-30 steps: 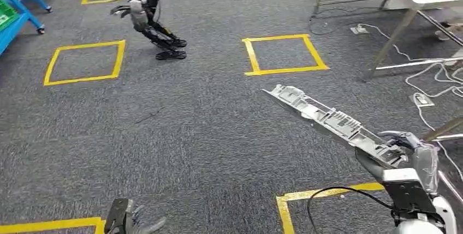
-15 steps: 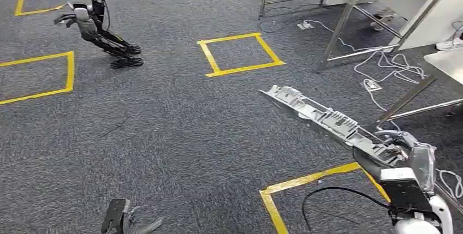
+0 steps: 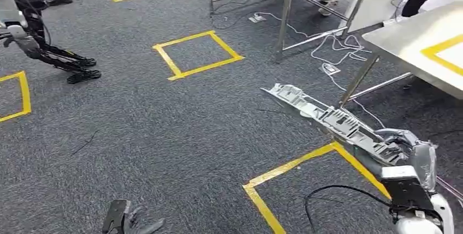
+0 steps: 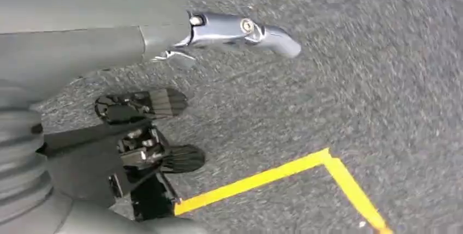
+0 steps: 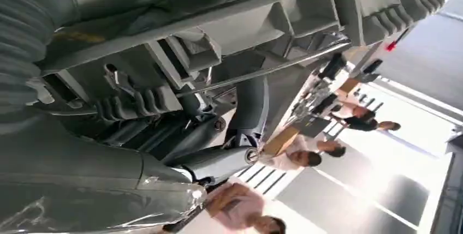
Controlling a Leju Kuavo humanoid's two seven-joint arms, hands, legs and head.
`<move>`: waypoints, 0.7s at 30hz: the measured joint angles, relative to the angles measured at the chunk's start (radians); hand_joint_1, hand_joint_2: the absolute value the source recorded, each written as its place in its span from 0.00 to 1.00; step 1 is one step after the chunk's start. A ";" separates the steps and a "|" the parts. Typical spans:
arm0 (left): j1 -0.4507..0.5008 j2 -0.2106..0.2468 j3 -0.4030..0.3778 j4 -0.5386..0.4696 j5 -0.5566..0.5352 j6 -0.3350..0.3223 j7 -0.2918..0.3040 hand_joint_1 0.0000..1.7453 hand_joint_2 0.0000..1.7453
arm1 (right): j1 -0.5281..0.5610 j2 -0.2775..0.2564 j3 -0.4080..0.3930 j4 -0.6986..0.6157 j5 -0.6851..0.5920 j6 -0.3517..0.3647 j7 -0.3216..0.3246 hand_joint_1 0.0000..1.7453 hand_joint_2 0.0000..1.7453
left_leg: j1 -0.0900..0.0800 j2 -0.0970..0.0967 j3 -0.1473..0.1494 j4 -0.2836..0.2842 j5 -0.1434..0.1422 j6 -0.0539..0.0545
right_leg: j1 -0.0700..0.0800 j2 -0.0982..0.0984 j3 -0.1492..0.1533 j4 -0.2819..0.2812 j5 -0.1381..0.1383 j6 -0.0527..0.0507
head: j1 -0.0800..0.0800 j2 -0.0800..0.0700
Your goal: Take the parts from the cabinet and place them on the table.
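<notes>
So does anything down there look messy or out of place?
Mostly tidy. The white cables lie loose and tangled on the carpet by the table legs, with a power strip among them. The long grey part in the right hand sticks out at a slant.

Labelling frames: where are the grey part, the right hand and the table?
Grey part point(image 3: 322, 115), head view, mid-length of its ribbed body.
Right hand point(image 3: 407, 147), head view, fingers around the part's end.
Table point(image 3: 404, 40), head view, bare top.

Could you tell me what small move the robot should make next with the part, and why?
Probably keep turning right toward the table: the right hand grips the long grey part above carpet, and the table lies up and to the right.
</notes>
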 joint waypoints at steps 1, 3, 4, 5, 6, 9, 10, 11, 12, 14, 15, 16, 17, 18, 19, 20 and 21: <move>0.002 0.000 -0.002 0.000 0.001 0.000 0.000 0.00 1.00 | -0.001 0.000 0.000 0.000 0.000 0.000 0.000 1.00 1.00 | 0.001 -0.016 -0.039 0.084 -0.044 -0.002 | 0.000 0.011 -0.001 0.000 0.000 -0.002 | -0.003 0.000; 0.006 0.000 -0.003 0.000 0.001 0.000 0.001 0.00 1.00 | -0.001 0.000 0.000 0.000 0.000 0.000 0.000 1.00 1.00 | 0.001 -0.023 -0.119 0.238 -0.099 -0.002 | 0.000 0.039 -0.004 0.000 0.002 -0.004 | -0.002 0.000; 0.007 0.000 -0.003 0.000 0.002 0.000 0.002 0.00 1.00 | 0.000 0.000 0.000 0.000 0.001 0.000 0.001 1.00 1.00 | 0.001 -0.024 -0.133 0.258 -0.094 -0.001 | 0.000 0.052 -0.004 0.000 0.002 -0.004 | -0.002 0.000; 0.008 0.000 -0.003 0.000 0.002 0.000 0.002 0.00 1.00 | 0.000 0.000 0.000 0.000 0.001 0.000 0.002 1.00 1.00 | 0.002 -0.024 -0.127 0.238 -0.066 0.001 | 0.000 0.066 -0.003 0.000 0.003 -0.003 | -0.002 0.000; 0.007 0.000 -0.003 0.000 0.003 0.002 0.002 0.00 1.00 | 0.000 0.000 0.000 0.000 0.001 0.000 0.003 1.00 1.00 | 0.004 -0.028 -0.099 0.172 -0.016 0.004 | -0.001 0.083 -0.003 0.000 0.004 -0.001 | -0.002 0.000; 0.007 0.000 -0.003 0.000 0.005 0.004 0.002 0.00 1.00 | -0.003 0.001 0.000 0.000 0.002 0.000 0.005 1.00 1.00 | 0.017 -0.144 0.005 -0.051 0.067 0.006 | -0.002 0.123 -0.010 0.005 0.009 0.012 | -0.003 0.000; 0.007 0.000 -0.003 0.000 0.005 0.004 0.002 0.00 1.00 | -0.004 0.001 0.000 0.000 0.003 0.000 0.006 1.00 1.00 | 0.018 -0.131 0.004 -0.055 0.066 0.007 | -0.003 0.133 -0.017 0.005 0.013 0.017 | -0.001 0.000; 0.007 0.000 -0.004 0.000 0.006 0.004 0.002 0.00 1.00 | -0.004 0.001 0.000 0.000 0.003 0.000 0.007 1.00 1.00 | 0.013 -0.123 0.003 -0.055 0.067 0.011 | -0.008 0.145 -0.021 -0.002 0.018 0.026 | -0.002 0.000; 0.007 0.000 -0.004 0.000 0.008 0.004 0.002 0.00 1.00 | -0.002 0.001 0.000 0.000 0.002 0.000 0.008 1.00 1.00 | 0.009 -0.113 0.003 -0.055 0.069 0.018 | -0.013 0.157 -0.022 -0.009 0.024 0.034 | -0.002 0.000; 0.002 0.000 -0.003 0.000 0.012 0.004 0.002 0.00 1.00 | -0.001 0.001 0.000 0.001 0.000 0.000 0.010 1.00 1.00 | 0.014 -0.080 0.005 -0.068 0.080 0.035 | -0.013 0.142 -0.035 -0.001 0.021 0.041 | -0.001 0.000; 0.001 0.000 -0.004 0.000 0.013 0.004 0.002 0.00 1.00 | -0.006 0.001 0.000 0.001 -0.002 0.000 0.011 1.00 1.00 | 0.012 -0.070 0.005 -0.070 0.081 0.042 | -0.002 0.075 -0.054 0.039 -0.010 0.040 | 0.006 0.000; 0.003 0.000 -0.004 0.000 0.013 0.004 0.002 0.00 1.00 | -0.011 0.001 0.000 0.002 -0.003 0.000 0.012 1.00 1.00 | 0.009 -0.055 0.005 -0.070 0.080 0.045 | 0.001 0.037 -0.086 0.115 -0.054 0.043 | 0.007 0.000; 0.006 0.000 -0.004 0.000 0.013 0.004 0.002 0.00 1.00 | -0.012 0.002 0.000 0.003 -0.004 0.000 0.012 1.00 1.00 | 0.007 -0.042 0.005 -0.070 0.080 0.047 | 0.000 0.022 -0.120 0.194 -0.091 0.045 | 0.006 0.000; 0.008 0.000 -0.004 0.000 0.013 0.004 0.003 0.00 1.00 | -0.012 0.002 0.000 0.005 -0.006 0.000 0.013 1.00 1.00 | 0.005 -0.026 0.005 -0.069 0.079 0.048 | 0.000 0.015 -0.153 0.272 -0.122 0.046 | 0.006 0.000; 0.010 0.000 -0.004 0.000 0.013 0.004 0.005 0.00 1.00 | -0.011 0.002 0.000 0.007 -0.006 0.000 0.013 1.00 1.00 | 0.005 -0.012 0.005 -0.069 0.078 0.048 | 0.000 0.012 -0.168 0.311 -0.130 0.048 | 0.006 0.000; 0.010 0.000 -0.004 0.000 0.013 0.004 0.005 0.00 1.00 | -0.011 0.002 0.000 0.009 -0.007 0.000 0.014 1.00 1.00 | 0.005 0.002 0.006 -0.069 0.078 0.048 | 0.000 0.011 -0.156 0.295 -0.114 0.049 | 0.006 0.000; 0.010 0.000 -0.004 0.000 0.013 0.005 0.005 0.00 1.00 | -0.011 0.002 0.000 0.010 -0.008 0.000 0.014 1.00 1.00 | 0.005 0.015 0.007 -0.069 0.076 0.046 | 0.000 0.007 -0.120 0.233 -0.080 0.049 | 0.007 0.000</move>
